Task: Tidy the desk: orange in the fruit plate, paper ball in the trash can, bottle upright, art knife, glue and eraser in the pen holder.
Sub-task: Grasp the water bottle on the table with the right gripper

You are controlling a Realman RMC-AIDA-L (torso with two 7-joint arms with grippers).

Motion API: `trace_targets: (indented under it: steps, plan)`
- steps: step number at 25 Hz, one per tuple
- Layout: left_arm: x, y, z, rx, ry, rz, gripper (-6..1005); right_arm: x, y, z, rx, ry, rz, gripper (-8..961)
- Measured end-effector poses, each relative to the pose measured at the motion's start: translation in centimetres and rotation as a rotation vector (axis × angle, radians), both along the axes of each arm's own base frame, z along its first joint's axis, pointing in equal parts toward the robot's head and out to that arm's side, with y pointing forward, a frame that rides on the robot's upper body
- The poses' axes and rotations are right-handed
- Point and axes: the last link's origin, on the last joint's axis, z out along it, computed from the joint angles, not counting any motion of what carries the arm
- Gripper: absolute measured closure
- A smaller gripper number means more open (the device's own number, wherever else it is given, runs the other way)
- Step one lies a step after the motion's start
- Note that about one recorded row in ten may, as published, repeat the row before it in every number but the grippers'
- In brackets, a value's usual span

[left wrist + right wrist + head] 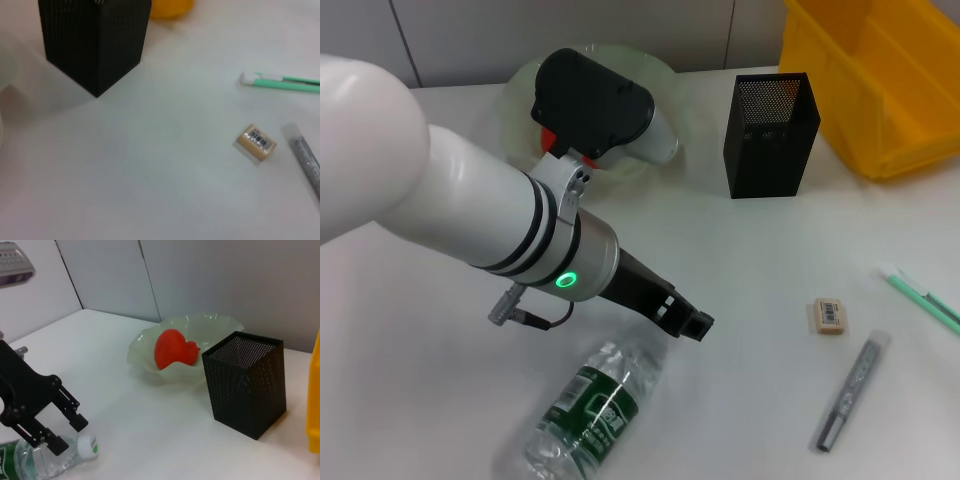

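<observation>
A clear water bottle (592, 402) with a green label lies on its side near the table's front; its white cap (88, 445) shows in the right wrist view. My left gripper (686, 321) is open just above the bottle's neck, its black fingers (76, 419) close to the cap without gripping it. A reddish-orange fruit (172, 349) sits in the pale green fruit plate (141, 346). The black mesh pen holder (770, 122) stands at the back. The eraser (828, 316), a grey pen-shaped tool (850, 392) and a green-and-white stick (923, 296) lie on the right. No paper ball shows.
A yellow bin (878, 72) stands at the back right, beside the pen holder. My left arm (470, 205) covers much of the fruit plate (520, 95) in the head view. The left wrist view shows the pen holder (95, 42), eraser (256, 143) and green stick (285, 82).
</observation>
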Motion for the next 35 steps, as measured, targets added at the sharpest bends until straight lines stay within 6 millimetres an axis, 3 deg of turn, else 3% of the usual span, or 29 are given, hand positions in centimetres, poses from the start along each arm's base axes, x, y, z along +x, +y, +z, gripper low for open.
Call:
trace_targets:
  steps: [18, 35]
  plan:
    - [-1.0, 0.4, -1.4, 0.053, 0.063, -0.086, 415, 0.0, 0.0, 0.0, 0.001, 0.000, 0.001, 335]
    - [-1.3, 0.8, -1.2, 0.080, 0.116, -0.127, 418, -0.2, 0.6, 0.1, 0.010, -0.003, -0.004, 335]
